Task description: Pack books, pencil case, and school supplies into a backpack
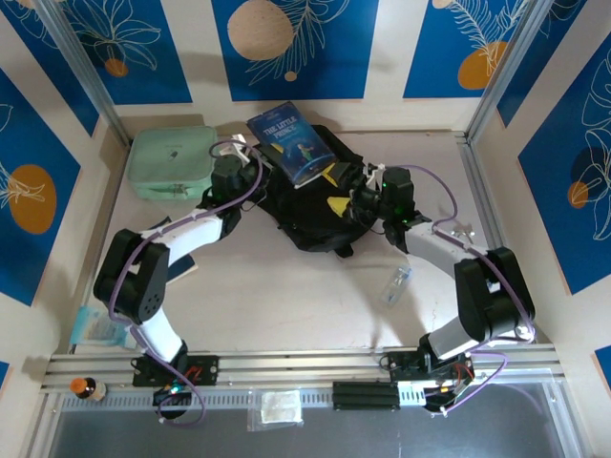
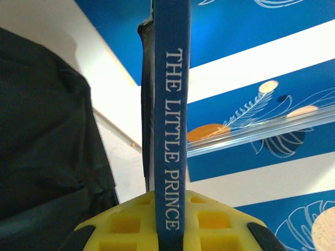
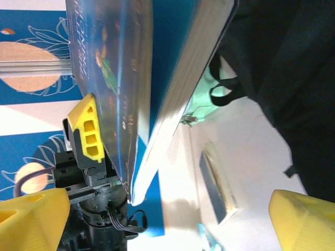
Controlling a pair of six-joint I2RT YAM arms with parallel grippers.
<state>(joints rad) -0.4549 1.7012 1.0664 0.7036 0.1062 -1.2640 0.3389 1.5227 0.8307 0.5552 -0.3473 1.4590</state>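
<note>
The left gripper (image 2: 167, 212) was clamped tight on the spine of the blue book (image 2: 170, 104) - "The Little Prince" - with a yellow finger pressed to each side. In the overhead view that gripper (image 1: 256, 157) held the book (image 1: 296, 145) up over the far left part of the black backpack (image 1: 310, 215). The right gripper (image 1: 334, 191) hung over the backpack's right side - its fingers (image 3: 31, 217) stood wide apart and gripped nothing. From its wrist view the book's cover (image 3: 112, 68) splayed away from the page block in a V. The backpack lay at the far middle of the table (image 1: 286, 296), between the two arms. The mint green case (image 1: 172, 162) sat to its far left. The clear plastic piece (image 1: 396, 284) lay on the table to the backpack's near right.
</note>
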